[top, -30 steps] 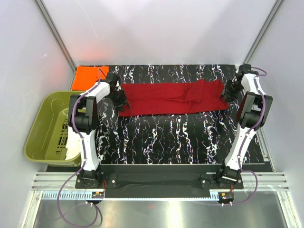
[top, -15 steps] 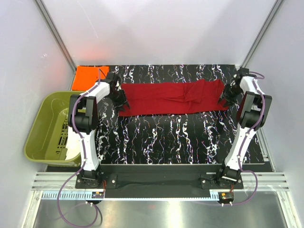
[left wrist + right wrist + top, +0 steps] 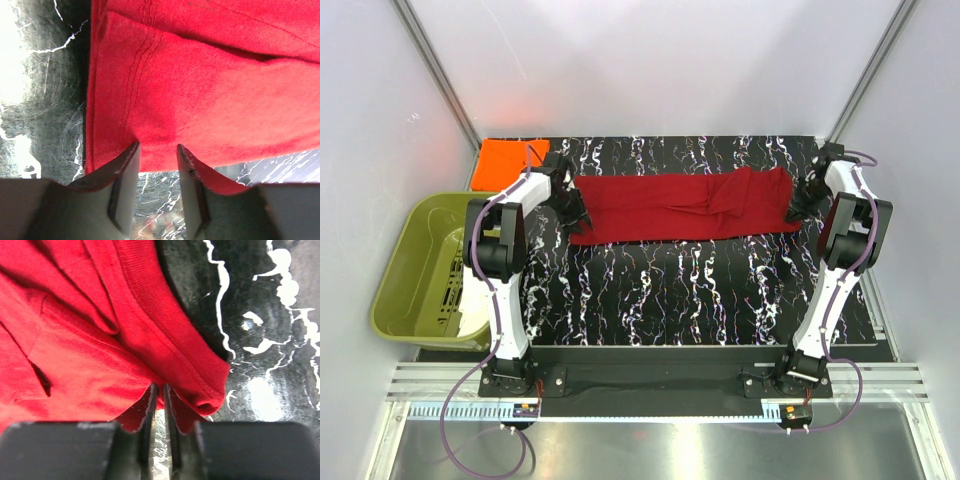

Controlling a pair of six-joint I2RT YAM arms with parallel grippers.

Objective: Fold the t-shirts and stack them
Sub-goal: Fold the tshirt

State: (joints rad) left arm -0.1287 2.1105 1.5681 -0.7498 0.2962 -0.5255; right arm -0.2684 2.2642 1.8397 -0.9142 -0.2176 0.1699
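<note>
The dark red t-shirt (image 3: 670, 205) lies folded into a long band across the back of the black marbled table (image 3: 700, 290). My left gripper (image 3: 577, 220) is at its left end. In the left wrist view the fingers (image 3: 131, 152) stand apart, with the shirt's hemmed corner (image 3: 150, 100) at their tips and table showing between them. At the shirt's right end, my right gripper (image 3: 796, 208) has its jaws almost together on the bunched hem (image 3: 200, 380). A folded orange t-shirt (image 3: 510, 163) lies at the back left corner.
An olive-green tub (image 3: 420, 270) stands off the table's left edge, beside the left arm. White walls and metal posts close in the back and both sides.
My right gripper's jaws have closed on the right end of the red t-shirt. The left gripper and the shirt have hardly moved.
</note>
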